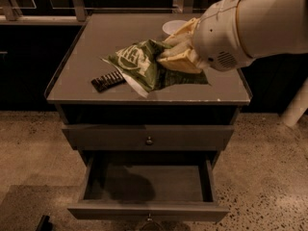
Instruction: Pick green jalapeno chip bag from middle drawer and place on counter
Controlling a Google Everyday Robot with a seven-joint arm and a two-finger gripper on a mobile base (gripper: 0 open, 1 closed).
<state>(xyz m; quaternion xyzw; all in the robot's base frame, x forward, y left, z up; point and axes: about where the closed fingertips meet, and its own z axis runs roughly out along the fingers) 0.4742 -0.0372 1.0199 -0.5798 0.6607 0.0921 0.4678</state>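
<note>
1 chip bag (137, 67) in pincer (164, 57), over ctr (82, 52)

The thick white arm (262, 18) comes in from the far right, its rounded wrist (219, 40) tipped down and to the left. The gripper (166, 57) sits just right of centre, cream fingers (182, 61) pointing left — pinched onto the green jalapeno chip bag (137, 67).
</note>
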